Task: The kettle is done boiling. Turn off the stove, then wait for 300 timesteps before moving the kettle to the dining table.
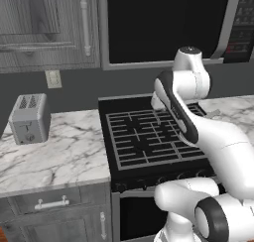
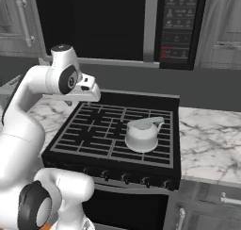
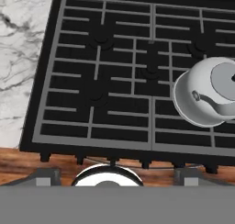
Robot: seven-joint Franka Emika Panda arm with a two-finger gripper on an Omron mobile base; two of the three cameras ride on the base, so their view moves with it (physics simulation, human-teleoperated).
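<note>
Kettle: while it sits on the grates, we see the kettle (image 2: 142,134) on the front right part of the stove, upright, its slanted handle reaching toward the right; from the hand view the kettle (image 3: 209,92) lies at the right edge, lid up.
Stove: we've got the stove (image 1: 144,137) with its grey grates between two marble counters; the row of knobs (image 2: 126,178) runs along the front edge, and the knobs (image 3: 146,164) show as small dark nubs beneath the grate edge in the hand view.
Gripper: we find the gripper (image 2: 89,93) held high over the rear left of the stove, well apart from the kettle, its fingers spread wide with nothing between them.
Arm: we watch the arm (image 1: 198,132) arch across the right side of the range.
Left counter: we spot the toaster (image 1: 30,118) standing on the marble counter (image 1: 59,156), near the wall.
Above: the microwave (image 2: 176,26) hangs over the range.
Right counter: marble top (image 2: 209,139) beside the stove.
</note>
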